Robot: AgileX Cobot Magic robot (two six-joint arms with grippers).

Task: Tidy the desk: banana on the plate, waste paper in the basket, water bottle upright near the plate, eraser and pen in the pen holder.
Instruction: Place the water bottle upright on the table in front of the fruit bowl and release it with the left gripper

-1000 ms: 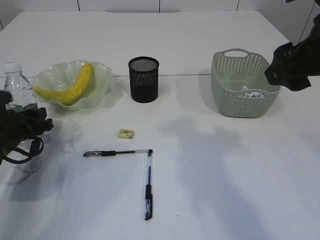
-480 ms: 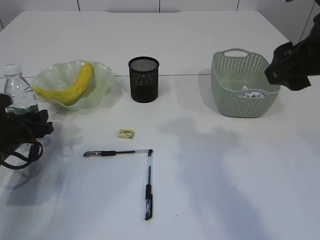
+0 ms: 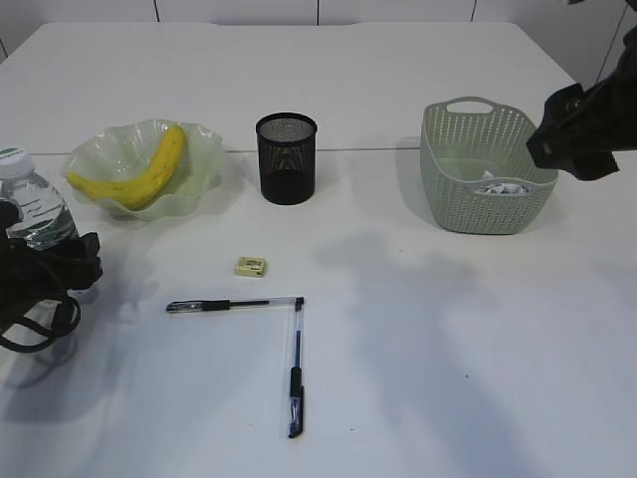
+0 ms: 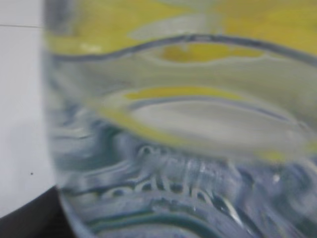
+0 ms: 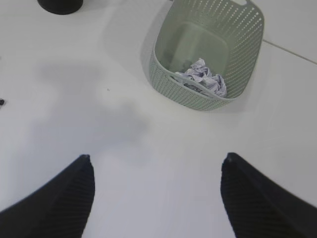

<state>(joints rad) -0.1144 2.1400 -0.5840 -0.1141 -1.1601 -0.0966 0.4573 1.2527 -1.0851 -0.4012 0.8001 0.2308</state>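
The water bottle [image 3: 30,204] stands at the desk's left edge, in front of the plate [image 3: 204,149], which holds the banana [image 3: 149,169]. My left gripper [image 3: 45,269] is right against the bottle's lower part. The bottle [image 4: 173,148] fills most of the left wrist view, with one jaw showing at the lower left corner. The eraser [image 3: 250,265] and two pens [image 3: 234,304] [image 3: 296,368] lie on the desk in front of the pen holder [image 3: 287,159]. The waste paper [image 3: 501,186] [image 5: 203,77] lies in the basket [image 3: 478,199]. My right gripper [image 5: 156,157] hovers open and empty near the basket.
The right arm [image 3: 577,134] hangs above the basket's right side. A thin seam [image 3: 378,149] crosses the white desk behind the pen holder. The basket's wall [image 5: 168,74] and the base of the pen holder [image 5: 60,5] show in the right wrist view.
The water bottle and my left gripper have shifted slightly left and toward the desk's front edge. The right arm has not moved.
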